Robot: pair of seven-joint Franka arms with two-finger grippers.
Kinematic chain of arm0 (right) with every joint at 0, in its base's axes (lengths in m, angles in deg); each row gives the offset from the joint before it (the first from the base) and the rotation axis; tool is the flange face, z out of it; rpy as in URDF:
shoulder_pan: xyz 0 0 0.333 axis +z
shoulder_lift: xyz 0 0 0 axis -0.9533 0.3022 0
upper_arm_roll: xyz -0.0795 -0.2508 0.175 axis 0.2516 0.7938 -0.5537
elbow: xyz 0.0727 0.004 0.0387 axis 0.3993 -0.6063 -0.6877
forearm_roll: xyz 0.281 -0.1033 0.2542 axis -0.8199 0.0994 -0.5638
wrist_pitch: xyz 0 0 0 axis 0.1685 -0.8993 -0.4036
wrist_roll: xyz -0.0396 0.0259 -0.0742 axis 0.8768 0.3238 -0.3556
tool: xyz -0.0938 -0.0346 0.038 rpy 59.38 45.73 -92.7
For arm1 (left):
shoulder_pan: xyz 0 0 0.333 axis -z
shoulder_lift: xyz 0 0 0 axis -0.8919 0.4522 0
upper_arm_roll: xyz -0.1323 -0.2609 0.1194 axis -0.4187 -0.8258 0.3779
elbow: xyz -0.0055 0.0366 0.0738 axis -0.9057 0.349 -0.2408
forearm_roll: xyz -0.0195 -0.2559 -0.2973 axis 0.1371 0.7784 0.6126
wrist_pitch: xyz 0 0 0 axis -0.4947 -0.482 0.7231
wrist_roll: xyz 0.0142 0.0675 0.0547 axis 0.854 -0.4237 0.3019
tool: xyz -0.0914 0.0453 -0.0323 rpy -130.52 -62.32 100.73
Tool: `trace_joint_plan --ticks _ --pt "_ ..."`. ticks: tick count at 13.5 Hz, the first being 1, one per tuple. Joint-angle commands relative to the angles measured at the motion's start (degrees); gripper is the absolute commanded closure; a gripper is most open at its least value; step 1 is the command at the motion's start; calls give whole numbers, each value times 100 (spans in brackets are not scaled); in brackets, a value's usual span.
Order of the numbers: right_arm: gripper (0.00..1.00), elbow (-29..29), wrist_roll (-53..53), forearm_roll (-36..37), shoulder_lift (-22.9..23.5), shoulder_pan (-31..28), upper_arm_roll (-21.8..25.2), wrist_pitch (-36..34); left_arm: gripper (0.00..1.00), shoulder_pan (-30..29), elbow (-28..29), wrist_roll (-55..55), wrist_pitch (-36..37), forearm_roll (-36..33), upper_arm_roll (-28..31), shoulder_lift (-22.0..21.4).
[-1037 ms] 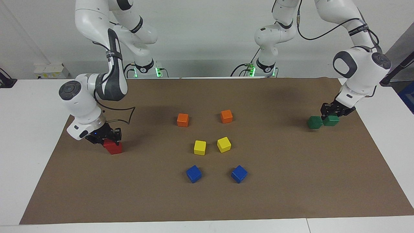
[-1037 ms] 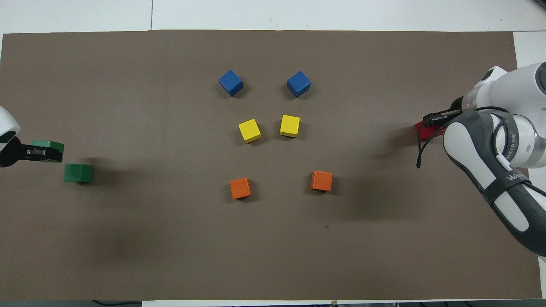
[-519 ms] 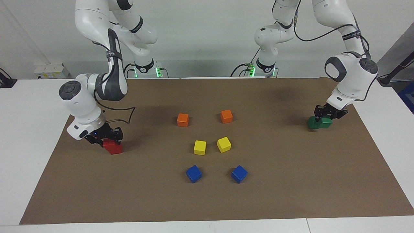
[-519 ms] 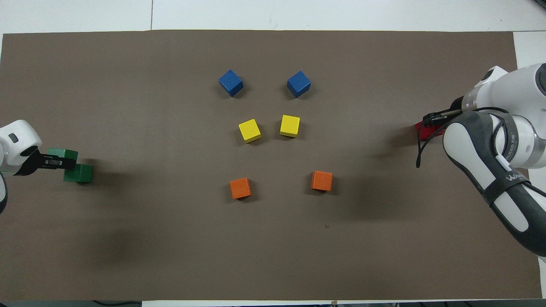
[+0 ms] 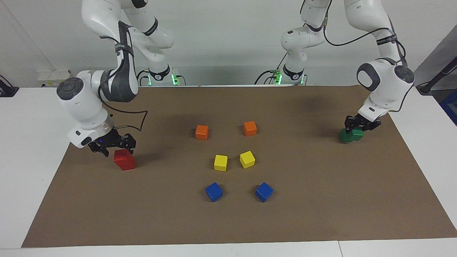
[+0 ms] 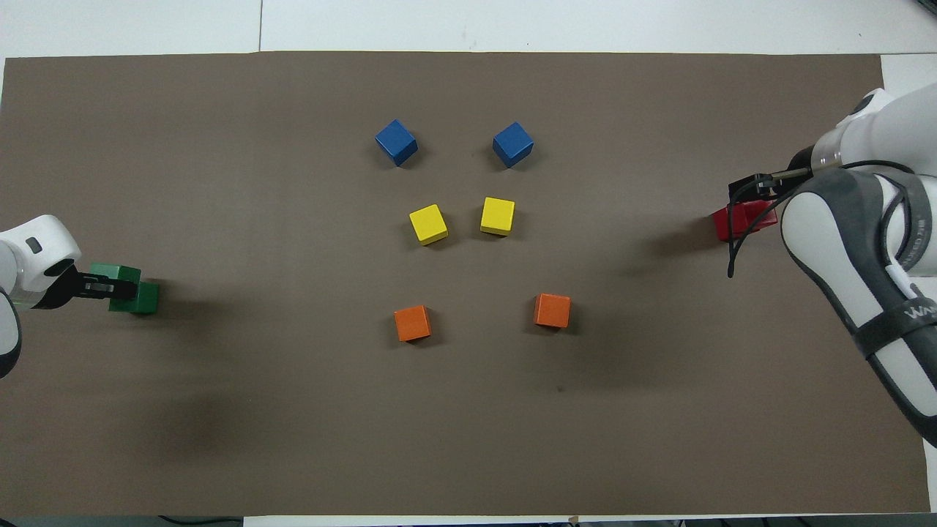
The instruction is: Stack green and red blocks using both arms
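My left gripper (image 5: 358,125) is shut on a dark green block (image 5: 358,134) and holds it just above the mat, partly over the second green block (image 5: 345,136) at the left arm's end. In the overhead view this gripper (image 6: 111,288) and its held block (image 6: 116,275) overlap the lying green block (image 6: 145,298). My right gripper (image 5: 115,145) is open and raised just above a red block (image 5: 124,160) at the right arm's end. In the overhead view it (image 6: 748,192) hangs beside the red shape (image 6: 736,222). Only one red shape shows; I cannot tell if it is two stacked cubes.
Two orange cubes (image 5: 201,132) (image 5: 250,128), two yellow cubes (image 5: 220,162) (image 5: 247,159) and two blue cubes (image 5: 214,191) (image 5: 264,191) sit in pairs mid-mat. The brown mat (image 5: 321,200) covers most of the white table.
My left gripper carried its green block sideways toward the other green block and now partly overlaps it. My right gripper let go of the red block and rose off it.
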Motion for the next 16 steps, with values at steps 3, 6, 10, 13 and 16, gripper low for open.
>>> trace_joint_plan --ticks 3,6,10,13,16 --pt "0 283 -183 -202 -1031 123 -47 -1188 100 -31 280 -173 111 -64 -2 -243" --pt "0 1074 -175 -185 -1024 44 -21 -2427 100 -40 298 -357 24 -73 7 -261" --pt "0 1164 -174 -88 -988 9 5 -2527 0 -163 298 -868 32 -81 25 -261" --pt "0 1129 -183 -70 -989 26 5 -2483 0 -163 298 -850 23 -81 25 -261" --pt "0 1102 -183 -70 -1006 35 5 -2526 0 -163 290 -815 32 -81 25 -261"
